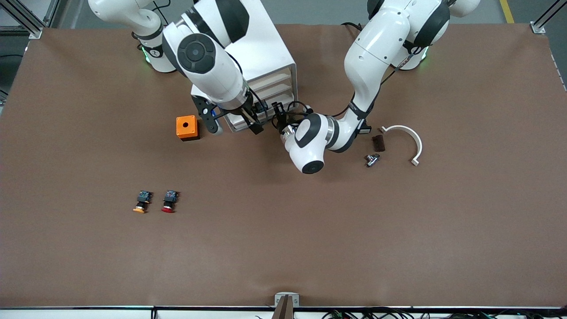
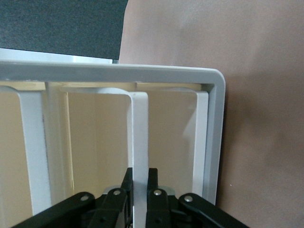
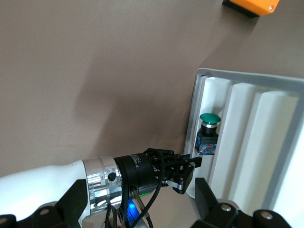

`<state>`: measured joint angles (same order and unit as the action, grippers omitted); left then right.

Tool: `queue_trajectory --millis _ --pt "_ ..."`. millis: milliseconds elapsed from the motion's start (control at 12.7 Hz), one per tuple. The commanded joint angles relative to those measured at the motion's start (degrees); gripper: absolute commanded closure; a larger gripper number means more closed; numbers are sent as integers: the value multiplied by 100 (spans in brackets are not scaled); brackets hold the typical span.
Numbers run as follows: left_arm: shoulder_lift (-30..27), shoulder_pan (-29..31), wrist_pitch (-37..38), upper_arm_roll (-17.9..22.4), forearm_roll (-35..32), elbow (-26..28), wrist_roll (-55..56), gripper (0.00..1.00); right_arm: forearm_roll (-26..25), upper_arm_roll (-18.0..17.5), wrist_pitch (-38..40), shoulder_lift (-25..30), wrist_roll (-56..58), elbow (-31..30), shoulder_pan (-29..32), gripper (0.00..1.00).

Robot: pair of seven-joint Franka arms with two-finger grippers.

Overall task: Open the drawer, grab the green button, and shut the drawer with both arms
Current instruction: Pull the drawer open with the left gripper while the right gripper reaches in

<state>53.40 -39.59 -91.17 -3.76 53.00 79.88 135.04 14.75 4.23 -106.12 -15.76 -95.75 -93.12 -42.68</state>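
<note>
A brown table seen from above, taken across from the right arm's end. A yellow-capped button (image 1: 141, 201) and a red-capped button (image 1: 169, 201) lie side by side near the front camera, well apart from everything else. Farther back sits an orange box (image 1: 186, 127), just beside the white cabinet (image 1: 266, 66). The right gripper (image 1: 234, 126) hangs before the cabinet's shut drawers, its jaws spread wide and holding nothing. In the right wrist view the green button (image 3: 208, 134) lies in the cabinet's lowest drawer, seen through its open front, apart from those fingers. It has a round green mushroom cap on a black and bluish blocky body. The left gripper (image 2: 140, 190) is at the drawer's front, jaws clenched on a thin white upright handle (image 2: 139, 137). Toward the left arm's end lie a dark block (image 1: 378, 143), a small metal part (image 1: 372, 159) and a white curved piece (image 1: 417, 138).
</note>
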Motion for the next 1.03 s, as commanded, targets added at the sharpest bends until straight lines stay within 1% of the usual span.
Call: queue_trajectory --millis 0,316,395,474,553,632,711,789,868,947 --pt "-5 161 -50 59 -44 -60 83 97 -94 69 -268 20 -93 -223 -152 0" --pt "39 697 -103 85 -35 -253 -214 96 -279 69 -522 -111 -111 -435 -214 0" --pt "31 724 -103 138 -44 -253 -363 93 -340 69 -654 -216 -293 -452 -258 0" --pt "13 725 -103 208 -44 -245 -443 86 -445 60 -760 -322 -365 -452 -284 0" --pt "4 733 -103 209 -27 -245 -470 68 -464 60 -883 -410 -366 -452 -311 0" --pt "-5 725 -103 209 -27 -253 -470 41 -464 60 -1058 -515 -392 -452 -320 0" --pt "-39 733 -77 235 -44 -253 -462 17 -481 69 -1199 -638 -435 -452 -372 0" --pt "-75 742 -59 322 -44 -271 -453 7 -543 69 -1322 -761 -453 -452 -425 0" --pt "-136 751 -50 427 -44 -280 -461 1 -595 69 -1411 -832 -506 -452 -443 0" --pt "-224 751 -42 594 -44 -306 -461 1 -605 69 -1455 -894 -506 -452 -486 0"
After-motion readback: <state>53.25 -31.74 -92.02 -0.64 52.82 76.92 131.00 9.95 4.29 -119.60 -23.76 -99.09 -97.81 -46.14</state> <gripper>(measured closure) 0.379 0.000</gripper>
